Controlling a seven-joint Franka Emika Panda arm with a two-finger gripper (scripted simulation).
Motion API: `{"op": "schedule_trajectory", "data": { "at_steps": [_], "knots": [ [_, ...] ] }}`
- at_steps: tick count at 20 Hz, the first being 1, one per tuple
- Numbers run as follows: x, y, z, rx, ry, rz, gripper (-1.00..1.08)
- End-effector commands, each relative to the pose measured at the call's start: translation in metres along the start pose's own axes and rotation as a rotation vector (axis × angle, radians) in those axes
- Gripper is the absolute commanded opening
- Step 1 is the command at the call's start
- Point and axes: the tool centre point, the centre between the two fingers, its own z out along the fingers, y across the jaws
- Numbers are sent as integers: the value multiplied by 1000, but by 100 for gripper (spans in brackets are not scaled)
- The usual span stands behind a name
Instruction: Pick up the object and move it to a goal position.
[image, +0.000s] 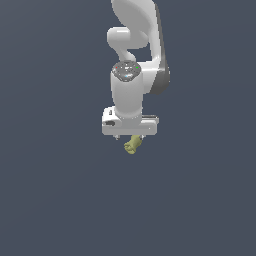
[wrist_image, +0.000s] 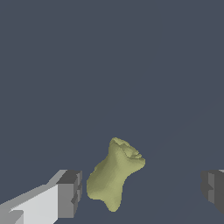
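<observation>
The end effector (image: 131, 137) points straight down with its fingers (wrist_image: 70, 194) spread wide, and the object (wrist_image: 113, 173) sits in the gap between them, closer to one finger but touching neither as far as the wrist view shows. In the exterior view the little yellow-olive lump pokes out just under the white arm (image: 129, 95), against the plain dark worktop (image: 55, 190).

White arm points straight down, claw (wrist_image: 142, 193) fingers (wrist_image: 70, 194) spread wide apart
</observation>
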Motion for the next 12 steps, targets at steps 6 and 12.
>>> {"op": "schedule_trajectory", "data": {
  "at_steps": [6, 12],
  "knots": [
    [-3, 14, 3, -4, -10, 5, 100],
    [-6, 28, 6, -8, -20, 2, 100]
  ]
}}
